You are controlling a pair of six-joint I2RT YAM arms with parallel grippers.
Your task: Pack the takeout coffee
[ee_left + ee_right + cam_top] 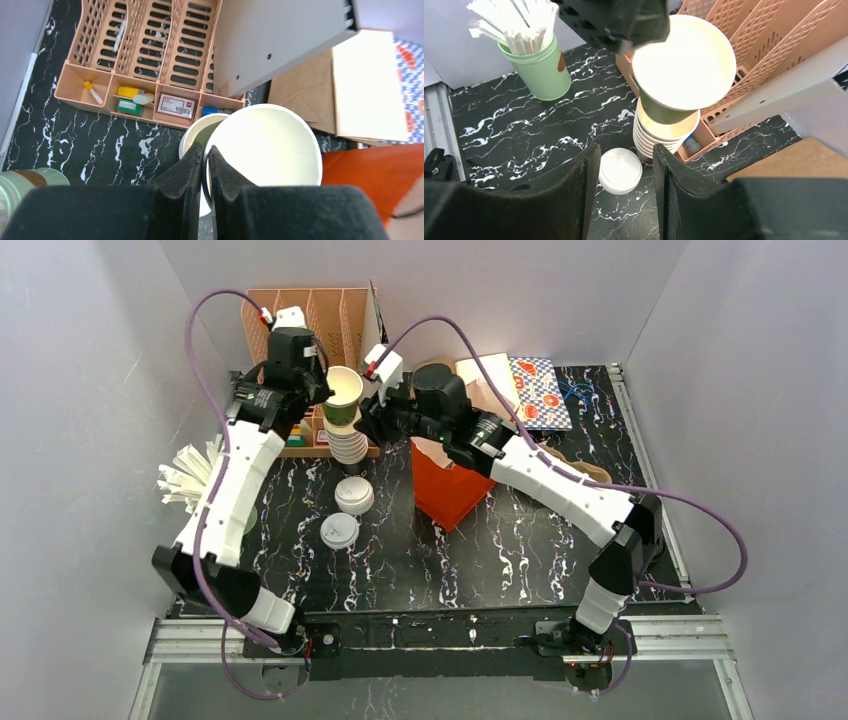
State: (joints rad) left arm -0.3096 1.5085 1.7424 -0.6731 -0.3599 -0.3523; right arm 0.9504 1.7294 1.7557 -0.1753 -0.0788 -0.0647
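Observation:
A dark green takeout coffee cup (pixel 343 390) with a cream inside and no lid hangs tilted just above a stack of lidless cups (pixel 348 445). My left gripper (pixel 322 390) is shut on its rim, one finger inside and one outside. In the left wrist view the cup (pixel 270 145) fills the middle, pinched by the gripper (pixel 205 148). My right gripper (pixel 368 420) stands open beside the stack with nothing between its fingers. Its wrist view shows the gripper (pixel 626 150) above a pile of white lids (pixel 620 170), with the cup (pixel 681 55) and stack (pixel 659 137) beyond.
An orange-red bag (pixel 450 485) stands right of the stack. A loose white lid (pixel 339 531) lies near the lid pile (pixel 354 496). A peach organizer (pixel 300 320) stands at the back left. A green holder of straws (pixel 539 70) stands left. Brown paper bags (pixel 490 380) lie behind.

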